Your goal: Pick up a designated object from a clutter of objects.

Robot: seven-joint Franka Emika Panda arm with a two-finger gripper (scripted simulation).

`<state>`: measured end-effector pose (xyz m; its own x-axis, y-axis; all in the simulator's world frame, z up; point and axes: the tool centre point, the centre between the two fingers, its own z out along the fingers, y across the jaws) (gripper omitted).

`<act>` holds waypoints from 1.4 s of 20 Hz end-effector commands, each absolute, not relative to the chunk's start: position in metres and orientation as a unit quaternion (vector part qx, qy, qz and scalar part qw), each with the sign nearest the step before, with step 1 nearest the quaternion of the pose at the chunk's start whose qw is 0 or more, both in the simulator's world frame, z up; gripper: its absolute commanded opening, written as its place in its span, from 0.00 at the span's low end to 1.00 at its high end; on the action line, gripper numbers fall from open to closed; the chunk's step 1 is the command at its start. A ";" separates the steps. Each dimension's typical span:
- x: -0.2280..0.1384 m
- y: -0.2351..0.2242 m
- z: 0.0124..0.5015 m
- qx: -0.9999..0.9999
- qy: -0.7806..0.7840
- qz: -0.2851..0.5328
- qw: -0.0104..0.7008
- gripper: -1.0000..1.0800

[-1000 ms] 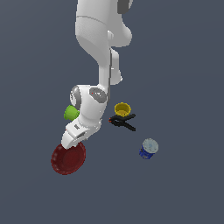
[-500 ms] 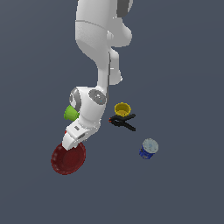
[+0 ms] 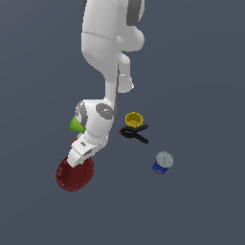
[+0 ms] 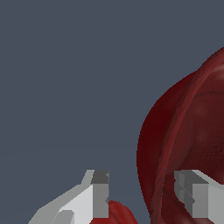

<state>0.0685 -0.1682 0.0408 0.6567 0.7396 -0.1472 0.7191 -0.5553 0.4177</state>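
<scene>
Wrist view: gripper (image 4: 142, 197) spread wide astride the near rim of the red bowl (image 4: 188, 131) at the clutter's near left, nothing clamped yet; next, probably close on that rim and lift.

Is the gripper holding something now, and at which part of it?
Nothing is held yet. The gripper is open, its fingers straddling the rim of the large dark red shallow bowl.

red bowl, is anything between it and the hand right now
Nothing visible is. In the wrist view the hand is open with the red bowl rim running between its fingers. The green cup and black clamp sit off to the side.
</scene>
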 end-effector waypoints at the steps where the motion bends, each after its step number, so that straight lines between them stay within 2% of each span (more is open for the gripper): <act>1: 0.069 -0.169 0.040 0.881 0.414 0.023 0.226 0.00; 17: 0.069 -0.160 0.048 0.881 0.414 0.023 0.227 0.00; 28: 0.069 -0.097 0.101 0.881 0.415 0.023 0.226 0.00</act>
